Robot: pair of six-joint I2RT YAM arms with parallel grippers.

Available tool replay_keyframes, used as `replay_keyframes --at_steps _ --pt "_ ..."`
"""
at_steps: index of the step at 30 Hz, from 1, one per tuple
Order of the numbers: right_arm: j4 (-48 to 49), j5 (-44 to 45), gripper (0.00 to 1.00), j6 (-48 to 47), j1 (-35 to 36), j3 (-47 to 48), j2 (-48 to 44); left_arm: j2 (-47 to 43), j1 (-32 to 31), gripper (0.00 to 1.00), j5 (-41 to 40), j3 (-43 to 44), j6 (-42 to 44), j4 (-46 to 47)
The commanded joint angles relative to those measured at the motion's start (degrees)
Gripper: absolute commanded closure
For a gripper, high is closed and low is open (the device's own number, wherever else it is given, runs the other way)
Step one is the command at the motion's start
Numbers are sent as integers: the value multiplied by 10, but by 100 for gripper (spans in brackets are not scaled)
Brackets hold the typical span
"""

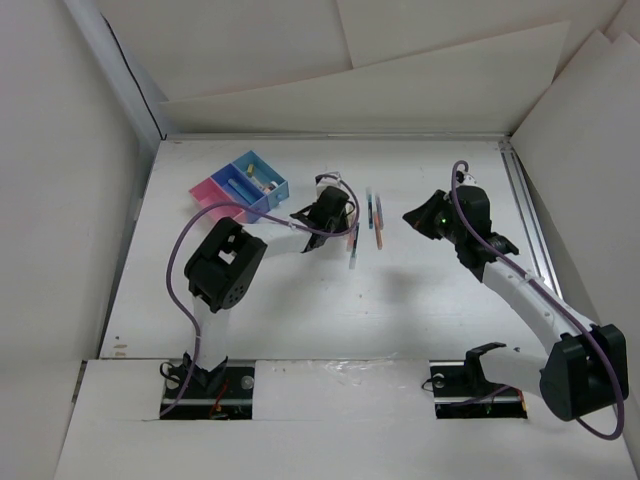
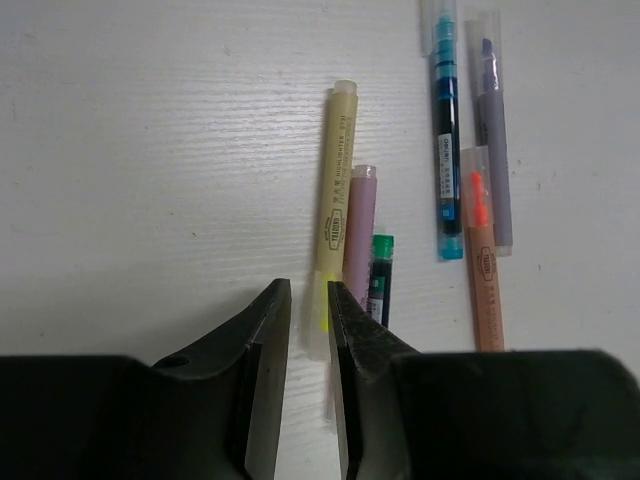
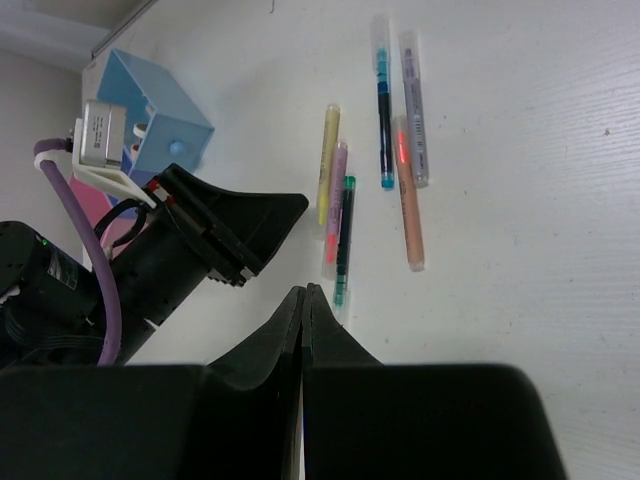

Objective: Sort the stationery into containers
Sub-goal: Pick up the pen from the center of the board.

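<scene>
Yellow pen point(image 2: 335, 190) is lying midway between the bench's point(image 2: 150, 150) side edges, its long axis running straight away from my left fingers point(image 2: 272, 330). They are narrowly bracketing its near end; whether they are gripping it, I cannot tell. Right fingers point(image 3: 322, 335) are hanging closed, empty, farther off.

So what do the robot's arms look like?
The left arm and right arm have white links, black joints and a purple cable each. The left gripper and right gripper have black wedge-shaped fingers. A green light glows near the right wrist.

txt on yellow pen point(image 2: 337, 180) illegible (too small)
</scene>
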Motion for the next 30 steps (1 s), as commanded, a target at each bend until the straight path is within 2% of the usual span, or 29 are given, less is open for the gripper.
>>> replay_keyframes --at_steps 1,5,13,22,25,27,28,30 --pt "27 -3 100 -8 8 -5 4 -25 -2 81 26 4 2 22" --pt "27 -3 100 -8 8 -5 4 9 -7 81 27 38 14 -6" --pt "27 -3 100 -8 8 1 4 29 -7 81 21 48 20 -13" --pt "27 -3 100 -8 8 1 4 66 -20 80 -39 93 38 -72" --pt "27 -3 92 -8 8 1 4 77 -26 79 -55 105 38 -90" --pt "27 -3 87 -8 8 1 4 77 -26 82 -60 99 38 -90" --pt "27 -3 85 -8 8 1 4 72 -26 97 -67 93 33 -90" --pt "27 -3 84 -8 8 1 4 59 -26 100 -76 88 27 -90"
